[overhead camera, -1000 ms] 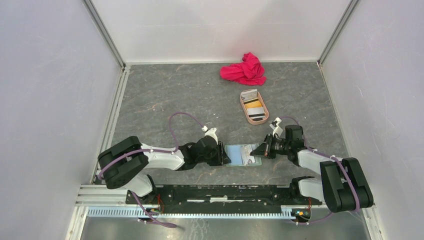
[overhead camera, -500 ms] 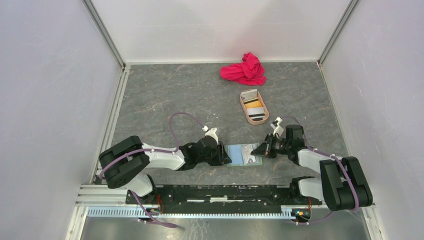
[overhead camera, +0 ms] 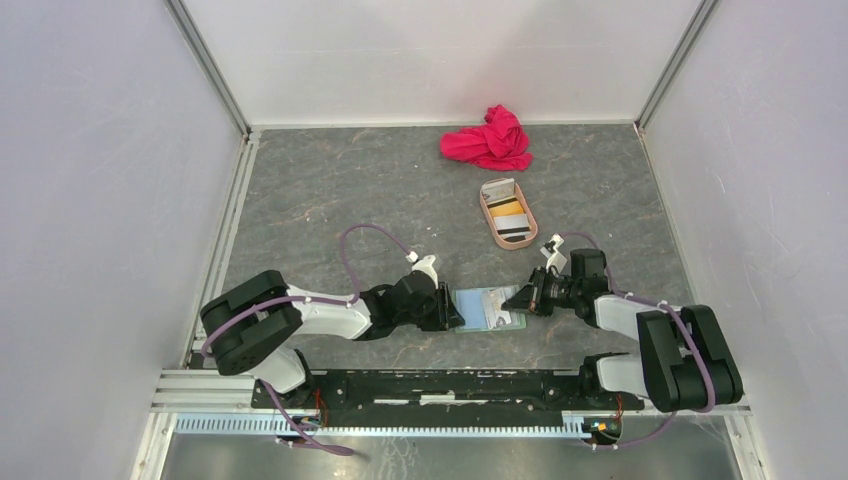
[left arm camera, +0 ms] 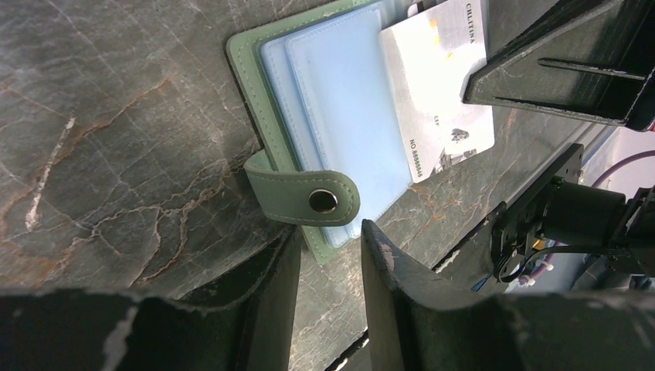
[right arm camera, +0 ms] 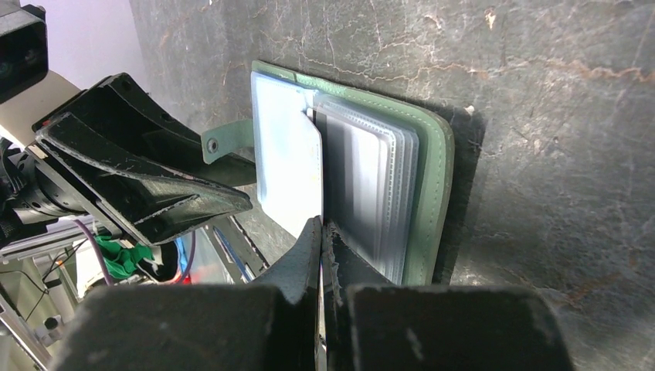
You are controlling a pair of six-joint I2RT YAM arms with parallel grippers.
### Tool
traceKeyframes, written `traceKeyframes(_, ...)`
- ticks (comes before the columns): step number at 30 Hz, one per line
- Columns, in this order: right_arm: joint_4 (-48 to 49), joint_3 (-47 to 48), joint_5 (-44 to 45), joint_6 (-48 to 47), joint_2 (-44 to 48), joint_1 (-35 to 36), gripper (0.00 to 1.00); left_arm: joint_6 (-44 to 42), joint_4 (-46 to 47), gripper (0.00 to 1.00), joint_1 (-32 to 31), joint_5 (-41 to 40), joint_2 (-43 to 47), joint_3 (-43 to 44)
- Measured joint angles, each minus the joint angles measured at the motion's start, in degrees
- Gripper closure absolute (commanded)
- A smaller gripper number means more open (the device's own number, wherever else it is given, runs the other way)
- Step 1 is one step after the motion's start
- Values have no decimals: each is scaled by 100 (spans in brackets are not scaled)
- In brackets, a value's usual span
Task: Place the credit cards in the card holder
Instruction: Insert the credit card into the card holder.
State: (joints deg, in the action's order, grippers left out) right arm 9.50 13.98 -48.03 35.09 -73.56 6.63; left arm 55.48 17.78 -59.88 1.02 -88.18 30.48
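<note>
1. Left arm stretched low along the counter [overhead camera: 330,190]. The left claw [left arm camera: 328,236] is parted just a crack and grips nothing, its tips flanking the near corner of the card holder [left arm camera: 340,100] under the snap strap [left arm camera: 305,197].
2. Right arm low too, reaching leftward. The right claw [right arm camera: 321,228] is pinched tight on a white card [right arm camera: 290,170] lying over the holder's blue page.
3. The holder lies open between both claws. Behind it, a tan tray [overhead camera: 484,215] carries an orange-yellow card [overhead camera: 508,208] and a striped card [overhead camera: 514,229].
4. Sage-green cover, pale blue sleeves.

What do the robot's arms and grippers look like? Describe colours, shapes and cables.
Both arms have white links between bulky black joints: left arm, right arm. A purple cable loops along each. The left gripper and right gripper have black, scuffed, wedge-shaped fingers.
</note>
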Motion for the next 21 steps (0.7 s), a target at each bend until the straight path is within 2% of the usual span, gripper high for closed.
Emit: traceKeyframes(21,275,72,-107,15,-240,0,100,-2,20,58,0,105,-109,87)
